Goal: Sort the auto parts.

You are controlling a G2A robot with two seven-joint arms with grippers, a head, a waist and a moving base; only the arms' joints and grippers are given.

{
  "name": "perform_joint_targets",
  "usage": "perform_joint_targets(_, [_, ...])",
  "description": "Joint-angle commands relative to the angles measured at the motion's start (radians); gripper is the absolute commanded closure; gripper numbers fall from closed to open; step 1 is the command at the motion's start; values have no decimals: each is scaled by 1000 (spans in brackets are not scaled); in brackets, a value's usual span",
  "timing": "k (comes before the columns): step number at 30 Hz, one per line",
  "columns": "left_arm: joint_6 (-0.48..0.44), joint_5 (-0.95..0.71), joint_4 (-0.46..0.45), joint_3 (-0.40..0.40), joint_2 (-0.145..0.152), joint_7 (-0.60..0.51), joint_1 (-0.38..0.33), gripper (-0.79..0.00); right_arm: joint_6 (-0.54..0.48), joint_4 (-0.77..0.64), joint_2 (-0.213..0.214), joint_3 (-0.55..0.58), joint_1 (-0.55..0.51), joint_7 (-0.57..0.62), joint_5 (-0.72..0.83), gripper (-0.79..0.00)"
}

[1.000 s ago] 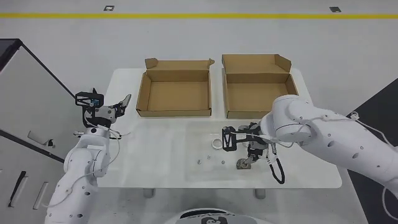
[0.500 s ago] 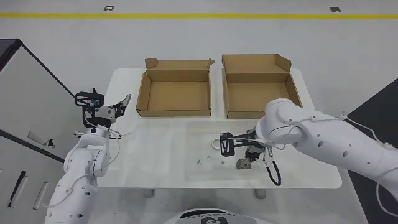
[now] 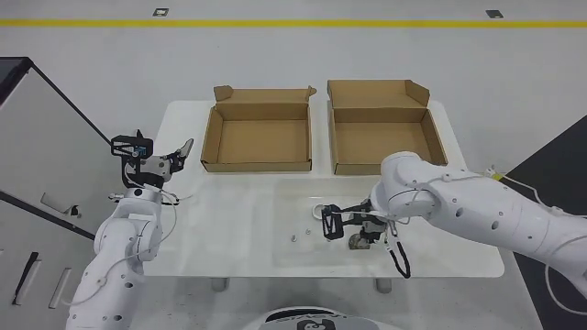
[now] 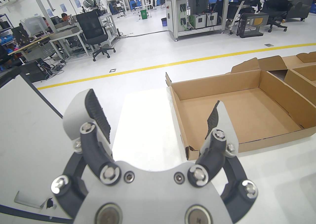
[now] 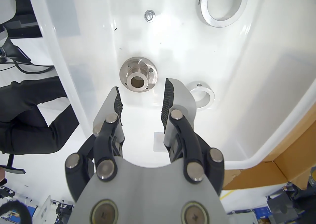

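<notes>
The right gripper (image 5: 142, 88) hangs low over the white table (image 5: 172, 44), jaws roughly half open and holding nothing; a flanged metal hub (image 5: 138, 74) stands just ahead of its fingertips, in line with the gap and apart from both; a small shaft collar (image 5: 206, 94) lies just beside one finger, partly behind it; farther ahead lie a small washer (image 5: 149, 15) and a large aluminium ring (image 5: 204, 2); the left gripper (image 4: 153, 101), spread wide and empty, hovers with an open cardboard box (image 4: 242, 111) just ahead of it.
</notes>
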Motion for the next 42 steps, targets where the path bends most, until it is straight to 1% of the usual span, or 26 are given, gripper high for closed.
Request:
perform_joint_targets(1, [0,0,0,0,0,0,0,-785,0,8,-5,1,-6,0,-4,-403])
perform_joint_targets(10, [0,0,0,0,0,0,0,-785,7,42,-34,1,-35,7,-29,-391])
perform_joint_targets(16, [0,0,0,0,0,0,0,-785,15,60,-48,1,-46,15,-40,-440])
perform_joint_targets(21, [0,0,0,0,0,0,0,-785,16,75,-57,1,-53,16,-44,-465])
perform_joint_targets(25, [0,0,0,0,0,0,0,-785,19,86,-65,1,-59,19,-49,-477])
perform_joint_targets(27, [0,0,0,0,0,0,0,-785,19,90,-69,1,-62,19,-51,-468])
perform_joint_targets(30, [0,0,0,0,0,0,0,-785,20,98,-74,1,-66,20,-53,-474])
perform_joint_targets(33, [0,0,0,0,0,0,0,-785,22,105,-78,1,-69,22,-54,-449])
perform_joint_targets(36, [0,0,0,0,0,0,0,-785,23,109,-82,1,-71,23,-54,-391])
perform_joint_targets(42, [0,0,0,0,0,0,0,-785,22,121,-87,1,-73,23,-55,-366])
